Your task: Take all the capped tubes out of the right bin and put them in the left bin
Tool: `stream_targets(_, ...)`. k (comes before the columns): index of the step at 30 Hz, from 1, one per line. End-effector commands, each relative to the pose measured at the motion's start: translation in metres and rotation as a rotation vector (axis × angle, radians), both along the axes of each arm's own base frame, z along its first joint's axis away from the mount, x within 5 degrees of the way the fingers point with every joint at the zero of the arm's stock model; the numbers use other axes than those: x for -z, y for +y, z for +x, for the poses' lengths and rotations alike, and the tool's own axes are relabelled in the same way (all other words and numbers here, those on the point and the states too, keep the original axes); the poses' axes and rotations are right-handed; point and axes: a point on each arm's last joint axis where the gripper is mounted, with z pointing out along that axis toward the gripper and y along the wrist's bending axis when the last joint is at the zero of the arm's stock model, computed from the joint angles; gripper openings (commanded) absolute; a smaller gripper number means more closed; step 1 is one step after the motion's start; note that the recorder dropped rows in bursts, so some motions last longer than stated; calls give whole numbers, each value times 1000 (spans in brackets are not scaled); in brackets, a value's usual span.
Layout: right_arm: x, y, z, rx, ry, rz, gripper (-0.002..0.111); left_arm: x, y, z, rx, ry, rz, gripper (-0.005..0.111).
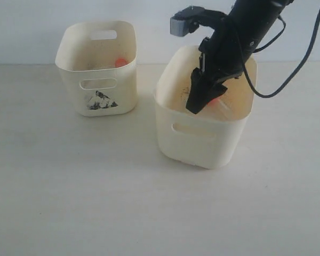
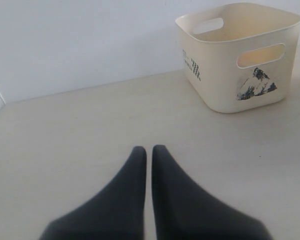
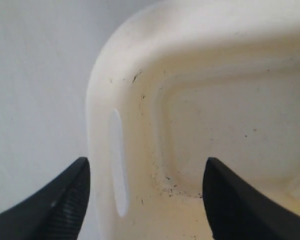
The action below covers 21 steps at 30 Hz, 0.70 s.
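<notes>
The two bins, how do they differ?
The left bin is smaller and narrower; the right bin is wider. The left bin bears a black mountain picture; the right bin's sides are plain. The right gripper reaches over the right bin, nothing over the left bin. Both are cream with oval handle slots.

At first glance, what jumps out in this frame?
The black right gripper is over the wider right bin, jaws spread, an orange-red cap below it. Another orange cap shows inside the smaller left bin with the mountain picture. The left gripper hangs shut above the table.
</notes>
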Motion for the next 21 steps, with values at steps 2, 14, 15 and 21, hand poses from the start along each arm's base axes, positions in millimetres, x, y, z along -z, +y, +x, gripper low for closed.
stream_targets(2,-32,-6,-11,27,-75,23,61,-2,0,0,1,-12,-17,4)
stream_targets(14,-34,-6,15,575,-95,165,61,-2,0,0,1,-12,-17,4)
stream_targets(15,-26,-5,20,599,-82,163,61,-2,0,0,1,-12,-17,4)
stream_targets(21,-7,-3,40,817,-57,243,60,-2,0,0,1,-12,-17,4)
